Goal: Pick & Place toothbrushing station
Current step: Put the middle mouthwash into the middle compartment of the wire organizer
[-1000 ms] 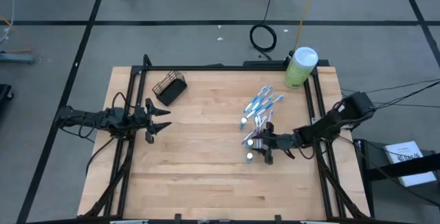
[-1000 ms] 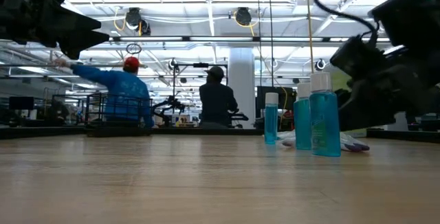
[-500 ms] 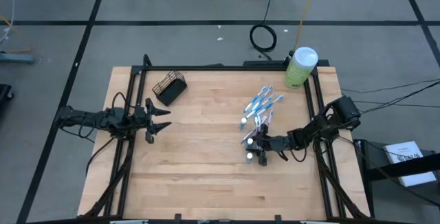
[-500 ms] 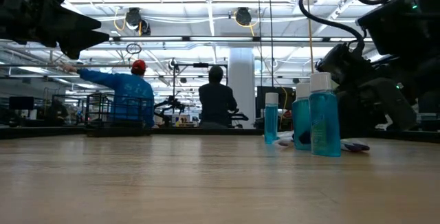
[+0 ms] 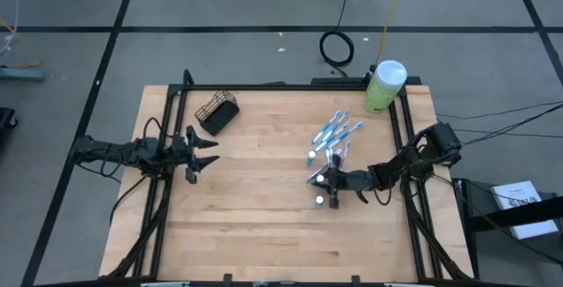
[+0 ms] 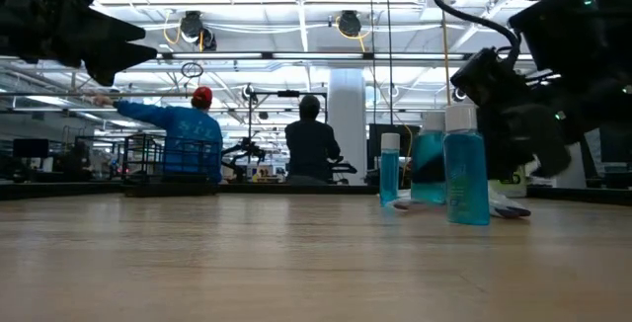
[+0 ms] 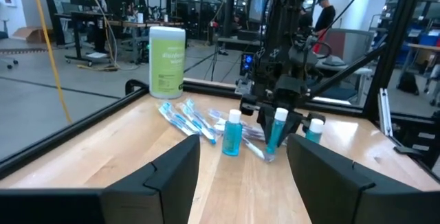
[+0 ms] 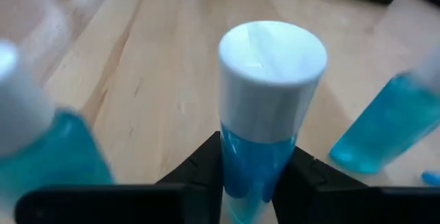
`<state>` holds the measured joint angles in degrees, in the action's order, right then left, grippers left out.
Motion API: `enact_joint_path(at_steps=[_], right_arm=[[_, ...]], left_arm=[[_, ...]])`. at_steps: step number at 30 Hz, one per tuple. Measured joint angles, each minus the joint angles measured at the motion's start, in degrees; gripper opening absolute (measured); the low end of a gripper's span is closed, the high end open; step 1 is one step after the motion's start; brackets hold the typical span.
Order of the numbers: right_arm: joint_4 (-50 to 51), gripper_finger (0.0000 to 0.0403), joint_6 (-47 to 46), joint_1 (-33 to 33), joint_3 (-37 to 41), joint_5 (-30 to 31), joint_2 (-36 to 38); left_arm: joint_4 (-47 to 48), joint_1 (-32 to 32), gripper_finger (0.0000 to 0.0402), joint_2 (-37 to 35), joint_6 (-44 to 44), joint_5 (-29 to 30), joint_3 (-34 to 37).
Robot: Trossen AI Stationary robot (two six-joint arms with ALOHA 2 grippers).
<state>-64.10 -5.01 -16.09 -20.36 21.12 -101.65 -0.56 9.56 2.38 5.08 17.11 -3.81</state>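
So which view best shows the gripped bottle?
The right wrist view: the blue bottle fills it, jaws on both sides. The left wrist view shows it small, the low view half behind another bottle, the high view barely.

Matt pale wood table (image 5: 264, 217); glossy translucent blue plastic bottle (image 8: 265, 162), white cap.

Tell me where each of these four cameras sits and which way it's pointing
High view: overhead, looking straight down on the table; both arms show, left gripper open and idle.
Low view: at tabletop height, looking level toward the room; the arms enter from above, blue bottles ahead.
Left wrist view: on the left arm, facing across to the right gripper; own fingers frame it.
Right wrist view: on the right arm, fingers closed around a blue bottle.
Shared: high and left wrist views both show the green canister and toothbrushes.
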Motion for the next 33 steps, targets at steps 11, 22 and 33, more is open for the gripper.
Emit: enact_joint_path(at_steps=[11, 22, 33], right_arm=[[-8.5, 0.0088, 5.7, 3.5, -3.1, -3.3, 0.0], [11.4, 0.0085, 11.8, 7.2, -19.2, -10.9, 0.0], [12.2, 0.0086, 10.7, 9.8, -20.5, -13.8, 0.0]], left_arm=[[-13.0, 0.0, 0.0228, 6.7, -0.4, 6.0, 0.0], [-13.9, 0.0, 0.0228, 42.8, -2.7, -2.1, -17.3], [1.7, -0.7, 0.0227, 71.9, -8.7, -8.2, -46.3]])
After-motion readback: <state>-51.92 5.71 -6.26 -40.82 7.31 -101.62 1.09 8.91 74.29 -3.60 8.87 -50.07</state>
